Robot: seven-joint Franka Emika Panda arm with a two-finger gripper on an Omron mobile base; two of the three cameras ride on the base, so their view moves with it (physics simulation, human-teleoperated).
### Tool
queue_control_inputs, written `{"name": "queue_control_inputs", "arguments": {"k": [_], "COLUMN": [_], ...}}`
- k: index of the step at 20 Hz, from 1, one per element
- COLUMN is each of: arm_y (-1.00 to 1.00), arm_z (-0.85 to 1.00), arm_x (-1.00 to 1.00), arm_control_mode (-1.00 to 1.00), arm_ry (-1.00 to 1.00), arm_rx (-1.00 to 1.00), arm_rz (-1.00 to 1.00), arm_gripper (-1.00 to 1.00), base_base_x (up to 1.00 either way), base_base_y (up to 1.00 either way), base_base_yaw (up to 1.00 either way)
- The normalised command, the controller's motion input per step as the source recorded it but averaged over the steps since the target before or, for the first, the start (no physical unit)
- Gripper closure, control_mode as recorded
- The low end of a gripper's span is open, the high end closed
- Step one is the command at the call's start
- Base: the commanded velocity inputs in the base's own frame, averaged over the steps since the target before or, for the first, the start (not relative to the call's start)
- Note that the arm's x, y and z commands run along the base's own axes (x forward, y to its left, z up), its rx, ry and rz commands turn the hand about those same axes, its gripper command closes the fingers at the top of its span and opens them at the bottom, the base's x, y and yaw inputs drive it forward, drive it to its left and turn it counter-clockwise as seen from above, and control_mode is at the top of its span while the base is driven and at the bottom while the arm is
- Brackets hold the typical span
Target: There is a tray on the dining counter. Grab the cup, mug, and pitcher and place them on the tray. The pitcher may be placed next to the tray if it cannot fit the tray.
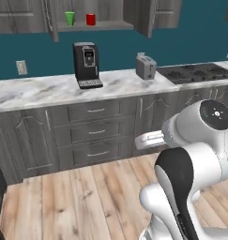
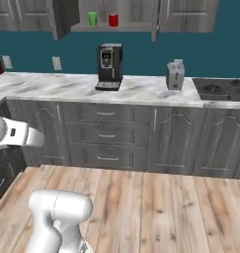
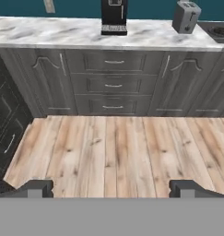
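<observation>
Cup [image 1: 70,18] and mug [image 1: 90,19] stand side by side, apart, on an open cabinet shelf [image 1: 94,26] at 12 o'clock, cup to the left. Below, coffee machine [image 1: 87,64] and toaster [image 1: 145,67] rest on the marbled surface [image 1: 49,89]. Hand [image 3: 111,189] released, fingers [image 3: 37,188] wide apart, empty, over wooden floor [image 3: 118,147].

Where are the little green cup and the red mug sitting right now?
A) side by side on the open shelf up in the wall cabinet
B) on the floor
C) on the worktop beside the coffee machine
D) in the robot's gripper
A: the cup and the mug stand side by side on the open shelf above the coffee machine, green to the left of red.
</observation>
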Motion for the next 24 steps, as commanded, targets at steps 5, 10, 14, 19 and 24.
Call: {"name": "queue_control_inputs", "arguments": {"k": [5, 10, 14, 19, 24], "arm_y": [0.00, 0.00, 0.00, 0.00, 0.00], "arm_z": [0.00, 0.00, 0.00, 0.00, 0.00], "arm_x": [0.00, 0.00, 0.00, 0.00, 0.00], "arm_control_mode": [1.00, 1.00, 1.00, 1.00, 1.00], "arm_ry": [0.00, 0.00, 0.00, 0.00, 0.00], "arm_rx": [0.00, 0.00, 0.00, 0.00, 0.00], "arm_rz": [0.00, 0.00, 0.00, 0.00, 0.00], "arm_gripper": [-1.00, -1.00, -1.00, -1.00, -1.00], "base_base_x": [1.00, 1.00, 1.00, 0.93, 0.64], "base_base_y": [-0.20, -0.02, -0.02, -0.13, 0.00], "base_base_yaw": [-0.04, -0.01, -0.03, -0.04, 0.00]}}
